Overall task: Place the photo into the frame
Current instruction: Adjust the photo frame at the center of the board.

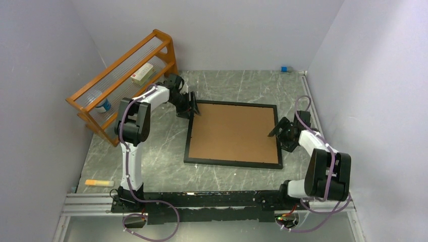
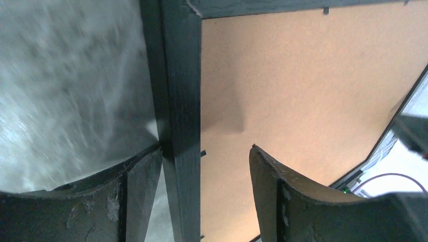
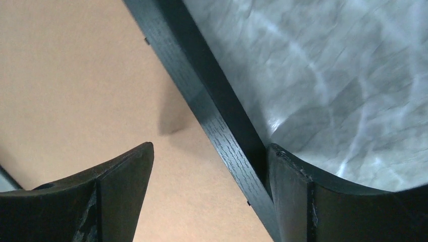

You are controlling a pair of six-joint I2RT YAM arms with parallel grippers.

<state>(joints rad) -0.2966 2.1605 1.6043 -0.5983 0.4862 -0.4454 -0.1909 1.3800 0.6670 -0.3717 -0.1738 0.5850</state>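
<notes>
Top view: the frame (image 1: pixel 232 163) is laid flat, face down, mid-table (image 1: pixel 151 156), with the brown backing board (image 1: pixel 234 133) seen filling it. The left gripper (image 1: pixel 194 107) is placed at the frame's left rail near the far-left corner. The right gripper (image 1: pixel 276 132) is placed at the right rail, about mid-length. An orange wooden rack (image 1: pixel 121 60) is stood at far left, with a white box (image 1: pixel 143 73) on its shelf. An orange stick (image 1: pixel 98 182) is lying on the table beside the left arm's base.

Left wrist: the left gripper (image 2: pixel 206 148) is seen spread wide and released, nothing clamped. The frame's black rail (image 2: pixel 176 75) is straddled. The outer finger (image 2: pixel 141 186) is set on the table side, right against the rail's outer edge. The inner finger (image 2: pixel 282 191) is held over the backing board (image 2: pixel 303 75), apart from the rail.

Right wrist: the right gripper (image 3: pixel 211 146) is likewise spread and released. The black rail (image 3: pixel 202 96) is straddled. The outer finger (image 3: pixel 298 191) is pressed up against the rail's outer edge on the table (image 3: pixel 343 75) side. The inner finger (image 3: pixel 121 186) is held over the backing board (image 3: pixel 75 75), clear of the rail.
</notes>
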